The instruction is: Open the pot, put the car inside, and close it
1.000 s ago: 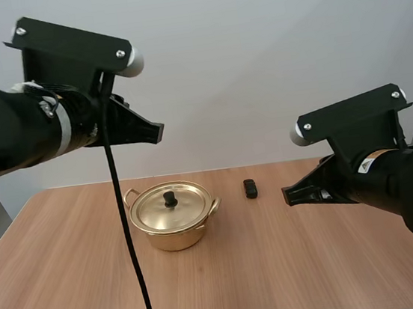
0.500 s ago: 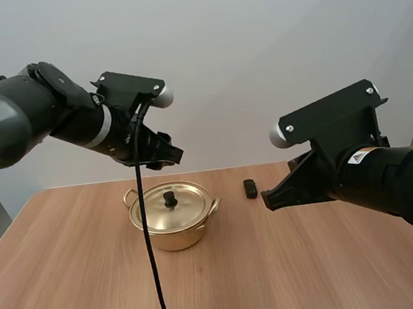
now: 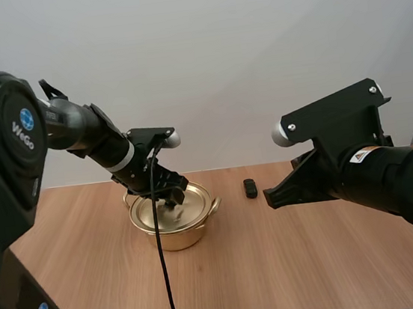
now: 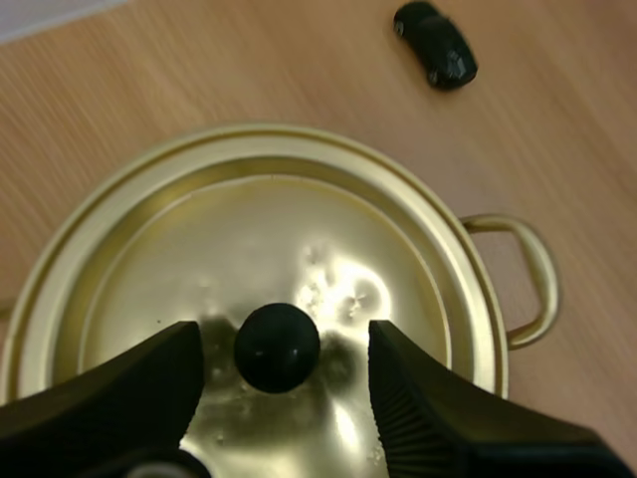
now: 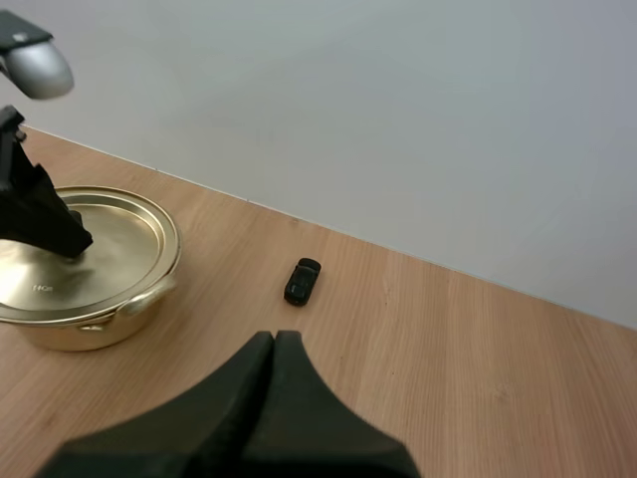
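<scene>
While my right hand [image 5: 276, 340] hangs clenched, my left hand [image 4: 285, 344], released, straddles the lid knob [image 4: 277, 348].

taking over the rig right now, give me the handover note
Left tool: open, one finger on each side of the lid knob, not gripping.
Right tool: shut on nothing, in the air short of the toy car.
Golden pot: lid on. Toy car lies on the table beside it, apart.
Done: nothing.
Left: grip knob, lift lid, put car in, close.
</scene>
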